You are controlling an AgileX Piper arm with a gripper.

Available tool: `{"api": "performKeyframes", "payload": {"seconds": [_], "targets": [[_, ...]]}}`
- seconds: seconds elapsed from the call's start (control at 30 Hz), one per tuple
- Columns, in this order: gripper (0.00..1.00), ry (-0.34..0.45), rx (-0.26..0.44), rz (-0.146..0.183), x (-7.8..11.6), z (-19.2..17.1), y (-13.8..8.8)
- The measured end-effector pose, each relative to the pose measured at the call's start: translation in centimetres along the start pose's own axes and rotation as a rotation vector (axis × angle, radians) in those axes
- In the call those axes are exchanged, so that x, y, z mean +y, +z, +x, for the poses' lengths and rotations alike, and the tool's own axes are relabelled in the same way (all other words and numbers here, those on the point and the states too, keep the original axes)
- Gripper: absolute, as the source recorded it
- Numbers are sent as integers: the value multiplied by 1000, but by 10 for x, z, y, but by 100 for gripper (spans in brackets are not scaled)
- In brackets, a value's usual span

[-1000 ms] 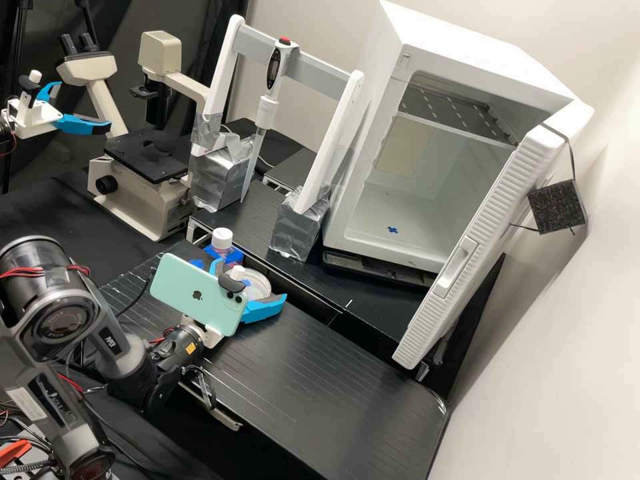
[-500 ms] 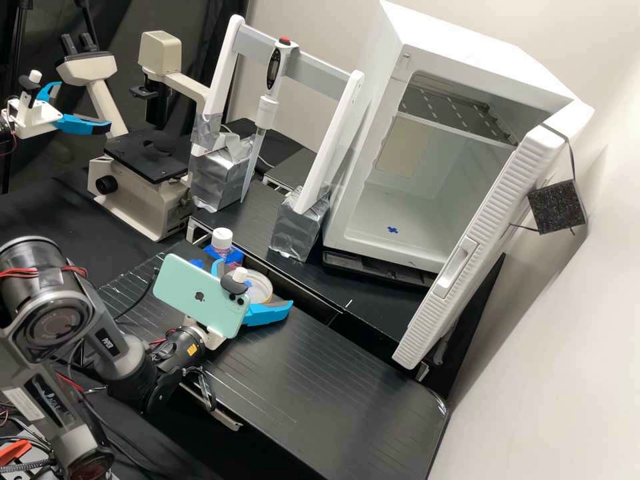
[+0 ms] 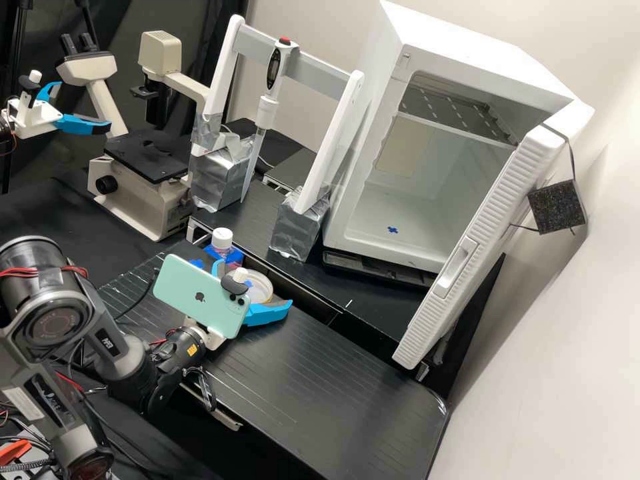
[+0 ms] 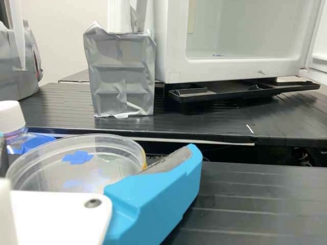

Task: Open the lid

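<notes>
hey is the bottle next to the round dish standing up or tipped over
Upright: in both views the white cap is at the top of the bottle, above its body.

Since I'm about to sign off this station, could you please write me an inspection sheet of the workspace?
surface: grooved black bench
job's things: clear round dish with blue marks; whether lidded, cannot tell
clutter: white-capped bottle near the dish
gripper: the gripper is closed, fingers on either side of the dish
cables: red wires on the arm
surroundings: microscope, taped stand, white cabinet with door wide open
</notes>
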Motion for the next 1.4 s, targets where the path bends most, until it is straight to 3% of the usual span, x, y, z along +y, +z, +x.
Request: {"api": "performKeyframes", "payload": {"seconds": [0.63,1.07,1.4], "targets": [[0,-11,11,21,1,-2,0],[0,-29,15,16,1,-3,1],[0,10,37,47,14,-14,-3]]}}
